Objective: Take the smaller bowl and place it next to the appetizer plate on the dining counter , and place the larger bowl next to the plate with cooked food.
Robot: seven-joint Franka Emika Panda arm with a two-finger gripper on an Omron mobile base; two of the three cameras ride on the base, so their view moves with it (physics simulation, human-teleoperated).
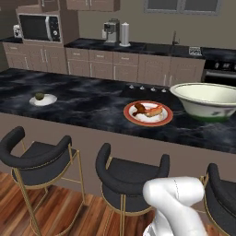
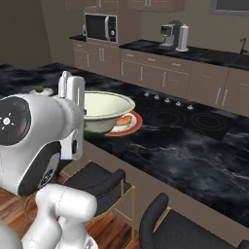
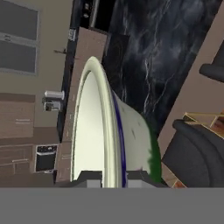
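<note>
Claw (image 3: pixel 113 178) clenched on larger bowl's (image 3: pixel 131 135) rim, beside plate with cooked food (image 1: pixel 148 113).

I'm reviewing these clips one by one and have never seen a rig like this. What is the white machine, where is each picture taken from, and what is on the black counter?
The white machine is a robot arm on a driving base in a rendered kitchen. Two pictures come from cameras on the base, behind the arm to its left and right; the third comes from a camera on its hand, so it looks tilted.

On the dining counter sit the appetizer plate, small and white with one dark morsel, and the plate with cooked food, which has an orange-red rim.

The end effector is shut on the rim of the larger bowl, cream with a green foot. In the hand view its two dark tips pinch the rim from either side. The bowl is to the right of the food plate in the left base view; whether it rests on the counter I cannot tell.
</note>
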